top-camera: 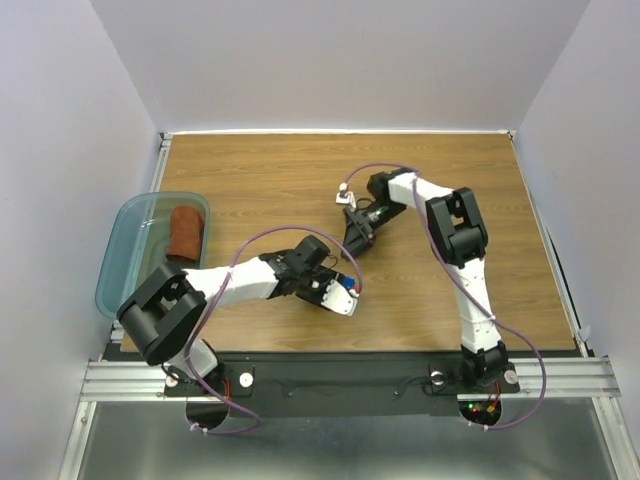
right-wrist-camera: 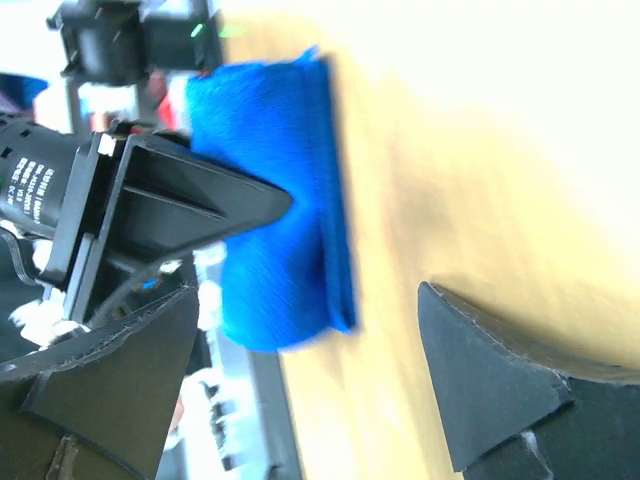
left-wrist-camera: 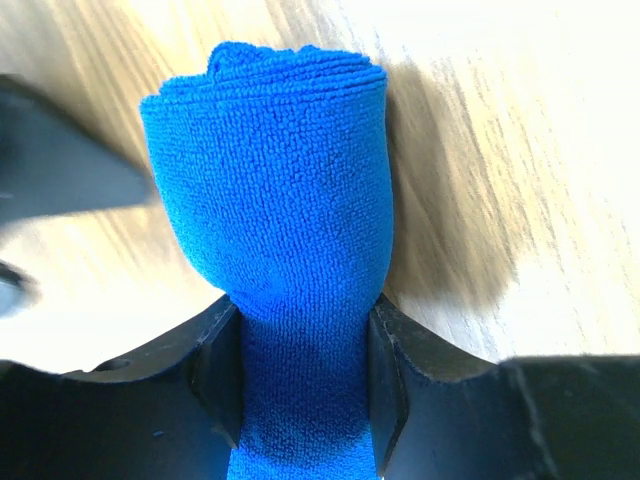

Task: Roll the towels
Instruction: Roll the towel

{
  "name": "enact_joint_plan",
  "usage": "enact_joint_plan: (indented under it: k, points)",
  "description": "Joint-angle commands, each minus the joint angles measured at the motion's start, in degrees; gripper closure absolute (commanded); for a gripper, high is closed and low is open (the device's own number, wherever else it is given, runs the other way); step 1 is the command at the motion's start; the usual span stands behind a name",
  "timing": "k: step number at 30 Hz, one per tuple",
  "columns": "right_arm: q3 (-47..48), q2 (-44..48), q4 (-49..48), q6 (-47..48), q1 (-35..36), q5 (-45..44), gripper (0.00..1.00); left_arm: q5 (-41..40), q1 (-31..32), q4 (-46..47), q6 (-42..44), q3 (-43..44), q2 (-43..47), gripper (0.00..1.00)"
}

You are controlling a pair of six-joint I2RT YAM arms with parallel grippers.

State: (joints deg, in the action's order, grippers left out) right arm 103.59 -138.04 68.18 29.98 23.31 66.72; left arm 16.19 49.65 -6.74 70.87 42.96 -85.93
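The blue towel [left-wrist-camera: 270,180] is rolled into a tight cylinder, and my left gripper [left-wrist-camera: 303,370] is shut on its near end, just above the wood table. From above, only a bit of the blue towel [top-camera: 354,286] shows at my left gripper [top-camera: 347,290]. My right gripper [right-wrist-camera: 310,300] is open, with its fingers apart beside the blue towel [right-wrist-camera: 270,230] and not touching it. In the top view my right gripper [top-camera: 352,250] hangs just behind the left one. The rust-brown towel [top-camera: 186,232] lies rolled inside the teal bin [top-camera: 118,262].
The translucent teal bin stands at the table's left edge. A small white connector [top-camera: 345,196] on the right arm's cable sits near mid-table. White walls enclose the table on three sides. The left gripper's black finger [right-wrist-camera: 170,200] crosses the right wrist view.
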Motion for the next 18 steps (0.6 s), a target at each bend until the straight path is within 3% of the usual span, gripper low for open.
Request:
enact_joint_plan:
  k: [1,6,11,14,18]
  points:
    - [3.6,-0.3,-8.0,0.7,-5.6,-11.9,0.04,5.3,-0.7,-15.9,-2.6,2.7,-4.0,0.68]
    - [3.8,3.7,-7.8,0.5,-9.6,-12.4,0.0,8.5,-3.2,-22.0,-4.7,9.8,-10.6,0.64]
    - [-7.7,14.2,-10.8,3.2,-11.2,-10.6,0.0,12.0,-6.1,-26.7,-5.2,15.8,-15.7,0.64]
    - [-17.9,22.1,-19.2,-3.1,-10.9,-9.7,0.0,11.1,-6.4,-26.0,-5.4,16.4,-16.2,0.64]
    - [-22.7,22.6,-23.1,-11.7,-9.3,-12.1,0.04,9.7,-6.4,-23.1,-5.7,15.0,-14.6,0.64]
